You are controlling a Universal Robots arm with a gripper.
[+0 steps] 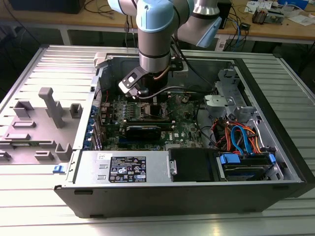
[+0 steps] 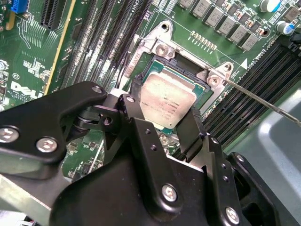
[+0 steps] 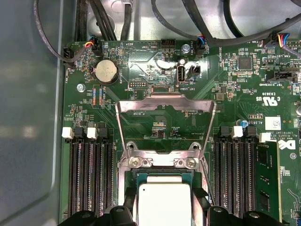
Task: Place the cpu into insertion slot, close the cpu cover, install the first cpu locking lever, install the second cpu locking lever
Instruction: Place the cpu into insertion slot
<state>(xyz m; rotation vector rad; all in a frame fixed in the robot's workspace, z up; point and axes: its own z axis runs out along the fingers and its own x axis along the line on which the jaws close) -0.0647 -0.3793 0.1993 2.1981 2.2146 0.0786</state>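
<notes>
The cpu [image 2: 167,101] [image 3: 162,202], a square chip with a dull silver top, sits level within the insertion slot [image 2: 160,47] [image 3: 162,162] on the green board. My gripper [image 2: 165,104] [image 3: 163,197] straddles it, with one black finger against each of two opposite sides, shut on it. The cpu cover [image 3: 164,100], a thin silver frame, stands flipped open beyond the socket. A thin metal locking lever [image 2: 254,96] sticks out loose from the socket's corner. In the exterior view the gripper [image 1: 147,101] reaches down into the open computer case and hides the chip.
Long black memory slots [image 3: 89,174] [image 3: 235,174] flank the socket, one holding a module [image 3: 268,183]. A coin battery [image 3: 106,72] and black cables [image 3: 108,19] lie beyond the cover. The case walls [image 1: 162,191], drive cables [image 1: 241,137] and a grey fixture plate [image 1: 44,118] surround the board.
</notes>
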